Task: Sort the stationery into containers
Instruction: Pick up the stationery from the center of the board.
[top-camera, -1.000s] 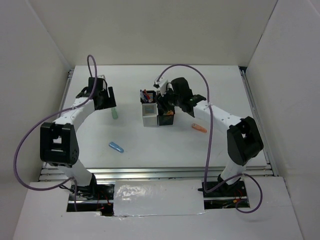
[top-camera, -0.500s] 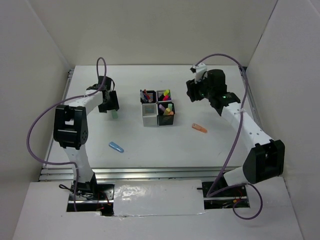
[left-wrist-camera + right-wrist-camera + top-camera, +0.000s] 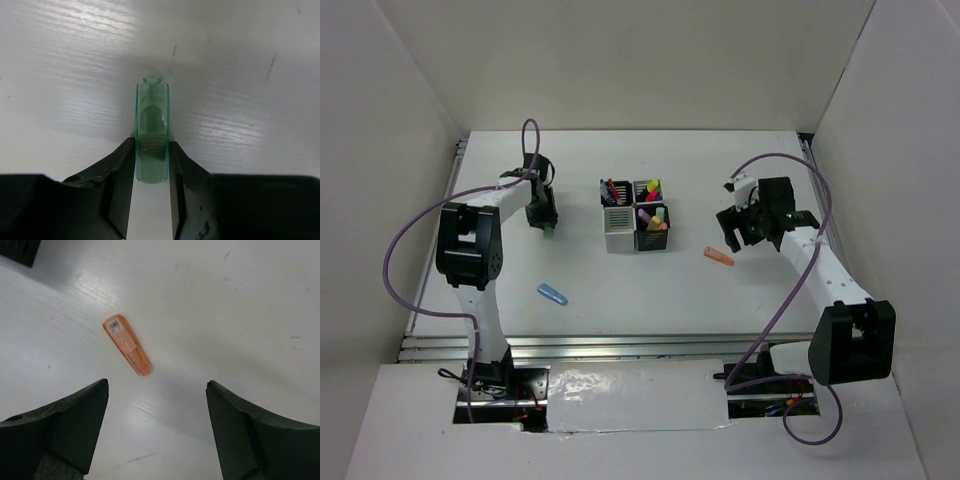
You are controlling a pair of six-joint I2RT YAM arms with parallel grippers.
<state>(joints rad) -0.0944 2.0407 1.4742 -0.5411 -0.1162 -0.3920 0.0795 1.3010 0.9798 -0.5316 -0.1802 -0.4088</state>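
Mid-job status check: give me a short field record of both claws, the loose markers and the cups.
left claw: closed on the green marker, one finger on each side
right claw: open, above the orange marker, not touching it
loose on table: orange marker, blue marker
containers: block of four cups mid-table, pens and markers standing in it
left to sort: green, orange, blue

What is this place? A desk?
More likely a robot test booth: plain white walls box in the table, a left arm and right arm are bolted at its edge, and an orange marker lies near pen cups.
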